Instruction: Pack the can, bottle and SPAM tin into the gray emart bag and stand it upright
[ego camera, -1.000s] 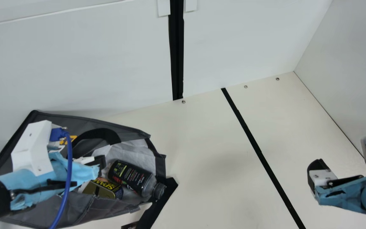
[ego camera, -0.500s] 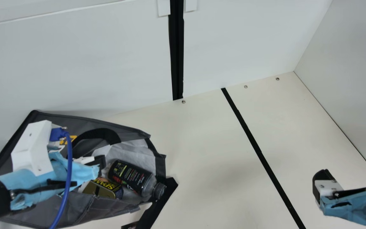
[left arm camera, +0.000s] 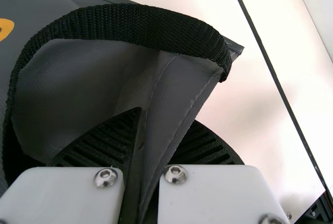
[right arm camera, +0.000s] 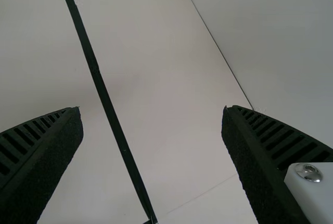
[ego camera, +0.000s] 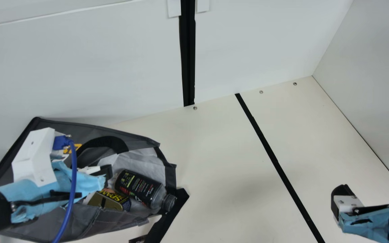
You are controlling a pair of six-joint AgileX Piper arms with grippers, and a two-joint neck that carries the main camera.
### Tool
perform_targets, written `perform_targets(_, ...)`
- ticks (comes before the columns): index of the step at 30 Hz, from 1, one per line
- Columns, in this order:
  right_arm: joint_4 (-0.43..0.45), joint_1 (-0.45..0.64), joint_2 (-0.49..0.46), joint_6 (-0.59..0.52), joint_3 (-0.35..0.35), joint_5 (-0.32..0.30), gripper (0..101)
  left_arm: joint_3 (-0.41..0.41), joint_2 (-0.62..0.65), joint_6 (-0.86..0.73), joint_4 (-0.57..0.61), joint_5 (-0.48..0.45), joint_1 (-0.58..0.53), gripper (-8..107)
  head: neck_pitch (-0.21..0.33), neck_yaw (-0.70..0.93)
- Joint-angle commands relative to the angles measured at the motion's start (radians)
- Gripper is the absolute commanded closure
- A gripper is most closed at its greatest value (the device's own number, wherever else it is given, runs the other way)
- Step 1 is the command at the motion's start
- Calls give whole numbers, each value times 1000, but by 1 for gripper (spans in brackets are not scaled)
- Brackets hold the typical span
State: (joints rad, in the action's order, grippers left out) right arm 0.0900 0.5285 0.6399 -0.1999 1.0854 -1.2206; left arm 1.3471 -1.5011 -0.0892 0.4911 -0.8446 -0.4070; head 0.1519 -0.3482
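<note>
In the main view my left gripper (ego camera: pixel 105 173) is at the mouth of the gray bag (ego camera: pixel 89 216), which lies on its side at the left. The left wrist view shows this gripper (left arm camera: pixel 156 151) shut on a fold of the bag (left arm camera: pixel 179 91), below its black strap handle (left arm camera: pixel 140 23). Inside the bag's mouth lie the dark bottle (ego camera: pixel 140 187), its cap toward the opening, and the SPAM tin (ego camera: pixel 111 199) beside it. Far to the right stands my right gripper (ego camera: pixel 341 202); in the right wrist view the same gripper (right arm camera: pixel 151 130) is wide open over bare table.
A black strap (ego camera: pixel 172 211) hangs out of the bag's mouth onto the cream table (ego camera: pixel 228 162). White walls rise behind and at the right. A black line (ego camera: pixel 275 162) runs across the table between the bag and my right arm.
My right arm has shifted toward the lower right of the main view, mostly during the first half second. The left arm, the bag and its contents have kept still.
</note>
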Motion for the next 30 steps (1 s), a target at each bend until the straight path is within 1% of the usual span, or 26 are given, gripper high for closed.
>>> perform_targets(1,-5,1,2,-2,0,1,6,0,0,0,0,0,0,107,23,-1)
perform_targets(12,-2,-17,16,6,10,1,6,0,0,0,0,0,0,107,23,-1)
perform_targets(19,14,-51,43,25,34,1,6,0,0,0,0,0,0,107,23,-1)
perform_targets(24,20,-111,72,58,59,1,6,0,0,0,0,0,0,107,23,-1)
perform_targets(30,47,-218,122,117,99,1,6,0,0,0,0,0,0,107,23,-1)
